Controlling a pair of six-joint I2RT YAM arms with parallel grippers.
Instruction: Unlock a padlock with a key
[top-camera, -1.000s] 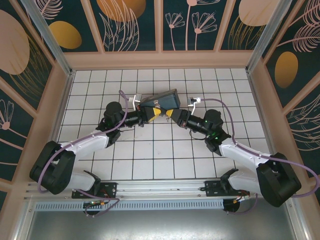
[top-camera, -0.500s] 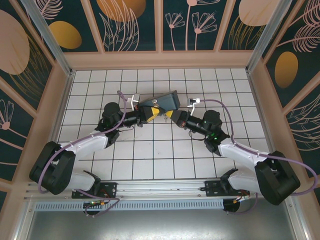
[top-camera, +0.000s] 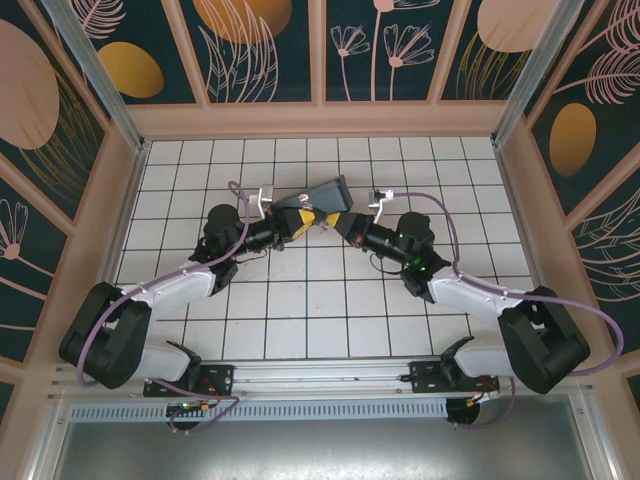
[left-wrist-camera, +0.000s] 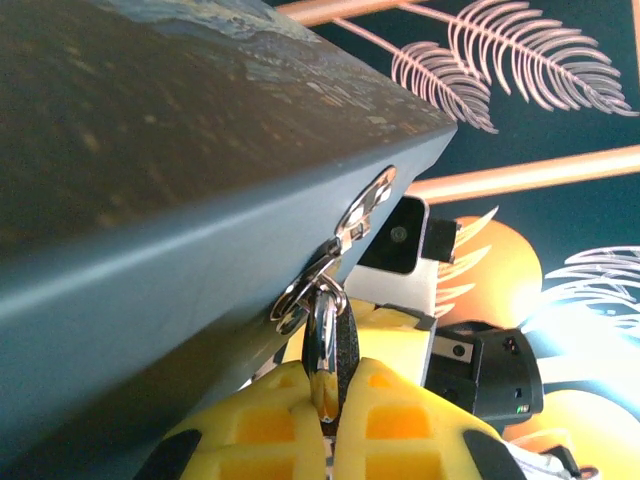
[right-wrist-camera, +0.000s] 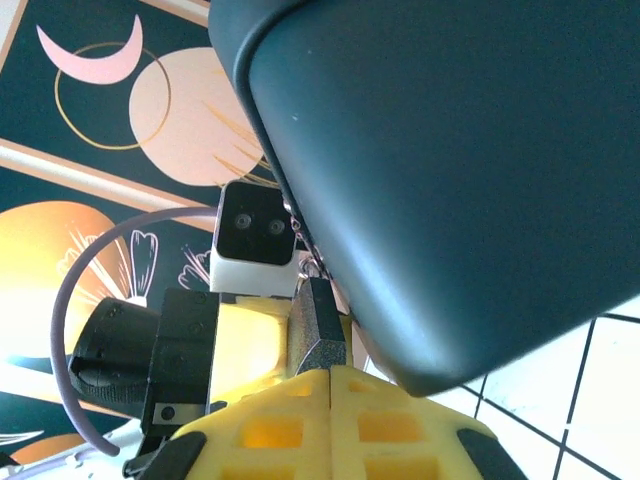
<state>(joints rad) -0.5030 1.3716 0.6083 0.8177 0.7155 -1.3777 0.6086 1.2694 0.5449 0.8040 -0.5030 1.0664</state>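
Observation:
The dark textured padlock (left-wrist-camera: 348, 335) hangs by its shiny shackle from the hasp ring (left-wrist-camera: 355, 210) on the edge of a grey-blue box (top-camera: 325, 193). My left gripper (left-wrist-camera: 335, 400) is shut on the shackle and the padlock's body. In the right wrist view the padlock (right-wrist-camera: 320, 330) stands straight off the tips of my right gripper (right-wrist-camera: 330, 375). Its pads are pressed together at the padlock's lower end, with the key hidden between them. From above, the left gripper (top-camera: 318, 219) and right gripper (top-camera: 347, 226) meet under the lifted box.
The box (right-wrist-camera: 480, 150) looms close over both wrists, tilted off the white tiled floor (top-camera: 320, 300). Wooden walls (top-camera: 320, 118) ring the floor. Each wrist's white camera block faces the other one (right-wrist-camera: 255, 235).
The right wrist has rolled and pushed in to the left. The box and the left gripper have shifted slightly left and up. The left gripper stayed shut; the right gripper closed.

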